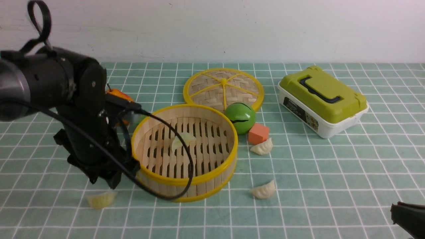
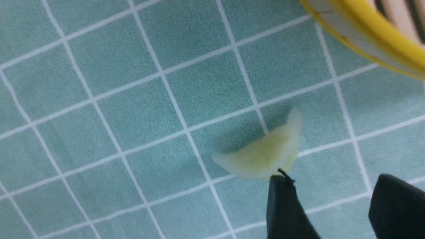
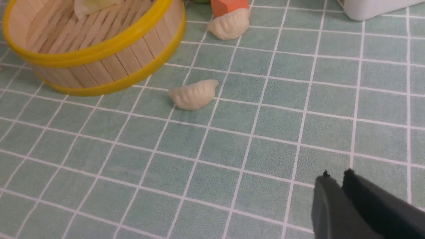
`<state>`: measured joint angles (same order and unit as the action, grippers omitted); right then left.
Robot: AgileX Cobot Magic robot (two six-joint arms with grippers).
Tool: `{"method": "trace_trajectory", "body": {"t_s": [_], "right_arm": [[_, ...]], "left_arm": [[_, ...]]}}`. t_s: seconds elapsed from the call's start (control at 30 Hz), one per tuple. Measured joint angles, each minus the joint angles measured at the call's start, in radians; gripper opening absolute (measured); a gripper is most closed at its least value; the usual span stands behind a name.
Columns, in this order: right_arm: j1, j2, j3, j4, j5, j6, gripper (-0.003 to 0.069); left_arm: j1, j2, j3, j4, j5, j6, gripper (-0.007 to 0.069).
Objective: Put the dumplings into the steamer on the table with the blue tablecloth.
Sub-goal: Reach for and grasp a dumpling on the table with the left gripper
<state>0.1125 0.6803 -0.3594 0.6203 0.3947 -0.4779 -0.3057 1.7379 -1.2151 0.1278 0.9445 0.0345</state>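
Note:
The bamboo steamer (image 1: 186,181) stands on the grid-marked teal cloth of the table (image 1: 332,172), with one pale yellow-green dumpling (image 1: 183,139) lying on its slats. A second yellow-green dumpling (image 1: 101,199) lies on the cloth in front of the steamer's left side. My left gripper (image 2: 332,177) hangs open just over it, one fingertip (image 2: 280,186) at the dumpling's (image 2: 262,156) edge and nothing between the jaws. Two creamy white dumplings (image 1: 262,146) (image 1: 264,191) lie to the right of the steamer. My right gripper (image 3: 337,174) is well above the table at the front right, its jaws almost together and empty.
The woven steamer lid (image 1: 223,87) lies flat behind the steamer. A green ball (image 1: 240,117) and an orange cube (image 1: 258,133) sit close to the farther white dumpling. A green-lidded white box (image 1: 322,99) stands at the back right. An orange object (image 1: 118,94) peeks out behind my left arm.

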Motion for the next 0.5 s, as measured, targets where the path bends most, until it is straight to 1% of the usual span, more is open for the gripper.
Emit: {"method": "trace_trajectory", "body": {"t_s": [0.03,0.1,0.17,0.33,0.5], "right_arm": [[0.000,0.000,0.000,0.001,0.000,0.000,0.0061],[0.000,0.000,0.000,0.004,0.000,0.000,0.0062],[0.000,0.000,0.000,0.004,0.001,0.000,0.0064],[0.000,0.000,0.000,0.004,0.001,0.000,0.0073],[0.000,0.000,0.000,0.004,0.001,0.000,0.0077]], "left_arm": [[0.000,0.000,0.018,0.010,-0.016,0.006,0.0342],[0.000,0.000,0.078,0.060,-0.109,0.013,0.0341],[0.001,0.000,0.116,0.084,-0.147,0.013,0.0341],[0.001,0.004,0.149,0.100,-0.169,0.013,0.0329],[0.001,0.051,0.148,0.120,-0.208,0.016,0.0292]]}}
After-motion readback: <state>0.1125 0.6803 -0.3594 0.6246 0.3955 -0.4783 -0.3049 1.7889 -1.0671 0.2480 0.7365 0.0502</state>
